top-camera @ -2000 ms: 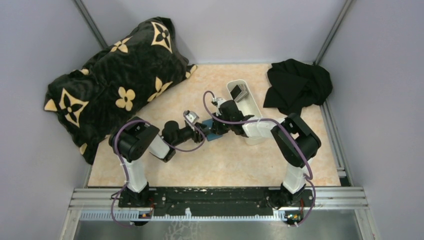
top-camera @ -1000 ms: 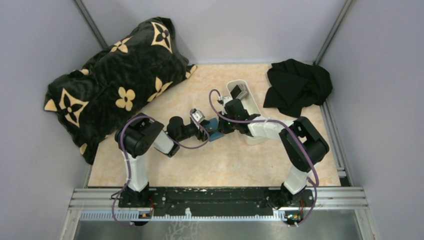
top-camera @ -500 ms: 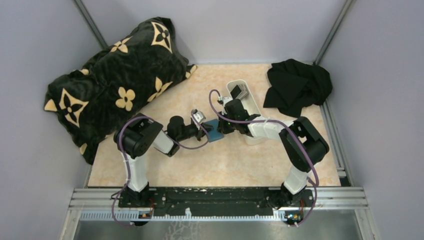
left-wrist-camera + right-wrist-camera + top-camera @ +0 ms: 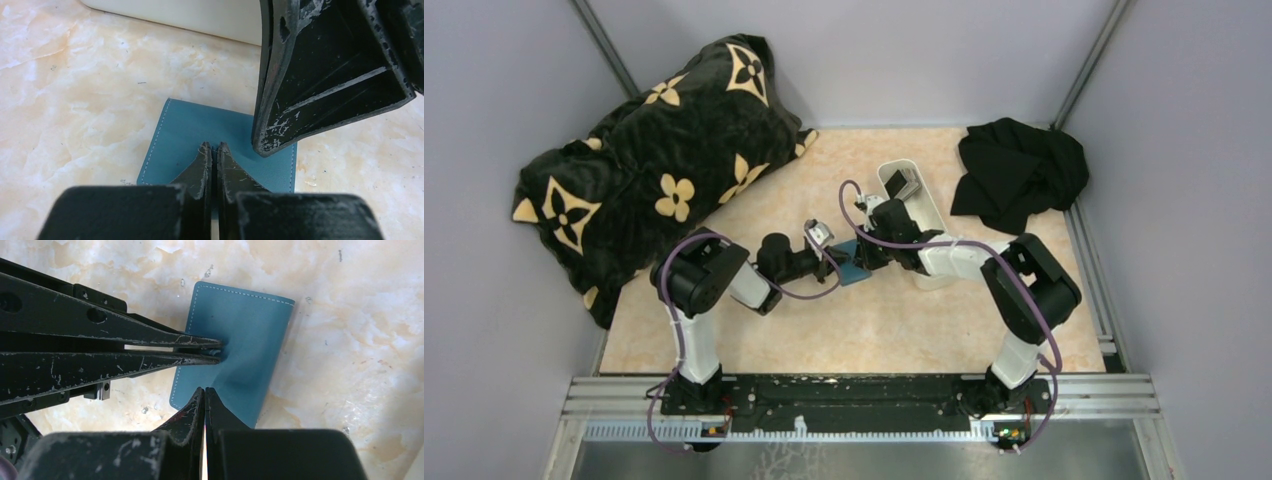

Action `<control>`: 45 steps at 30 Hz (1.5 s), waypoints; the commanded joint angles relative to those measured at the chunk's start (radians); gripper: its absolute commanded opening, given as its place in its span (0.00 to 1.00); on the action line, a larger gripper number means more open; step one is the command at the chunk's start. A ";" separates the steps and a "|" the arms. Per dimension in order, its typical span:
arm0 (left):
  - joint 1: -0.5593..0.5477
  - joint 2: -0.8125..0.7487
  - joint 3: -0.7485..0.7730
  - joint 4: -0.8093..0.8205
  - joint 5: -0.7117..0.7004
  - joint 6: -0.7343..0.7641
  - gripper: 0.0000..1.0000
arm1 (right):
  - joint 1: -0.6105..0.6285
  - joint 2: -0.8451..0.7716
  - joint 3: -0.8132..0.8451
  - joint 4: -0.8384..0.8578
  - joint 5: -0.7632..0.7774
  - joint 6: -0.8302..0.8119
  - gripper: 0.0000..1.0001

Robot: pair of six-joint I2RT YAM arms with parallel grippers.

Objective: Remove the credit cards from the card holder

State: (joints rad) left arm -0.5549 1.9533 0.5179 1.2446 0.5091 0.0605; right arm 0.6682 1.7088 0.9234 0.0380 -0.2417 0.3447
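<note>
My left gripper (image 4: 212, 150) reaches in low from the left, jaws together on a pinch of the holder (image 4: 175, 145). The leather puckers at the tips, so I judge it has the top cover, ready to peel it open. The holder lies folded shut and flat on the table (image 4: 874, 330), between the two arms. My right gripper (image 4: 205, 392) has its jaws together on nothing, tips set at the holder's edge, I think to pin it down while the cover lifts. Right of that, the tray (image 4: 927, 195) has dark cards (image 4: 902, 184) at its far end. Whether any remain in the holder I cannot tell.
</note>
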 commanded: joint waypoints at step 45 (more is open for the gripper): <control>0.013 -0.426 -0.260 -0.149 -0.299 -0.461 0.47 | 0.043 0.101 0.089 -0.017 0.062 -0.051 0.15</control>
State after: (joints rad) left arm -0.5369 1.6207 0.2379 1.2015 0.2718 -0.3748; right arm 0.6930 1.7836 0.9642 0.0624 -0.2367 0.3359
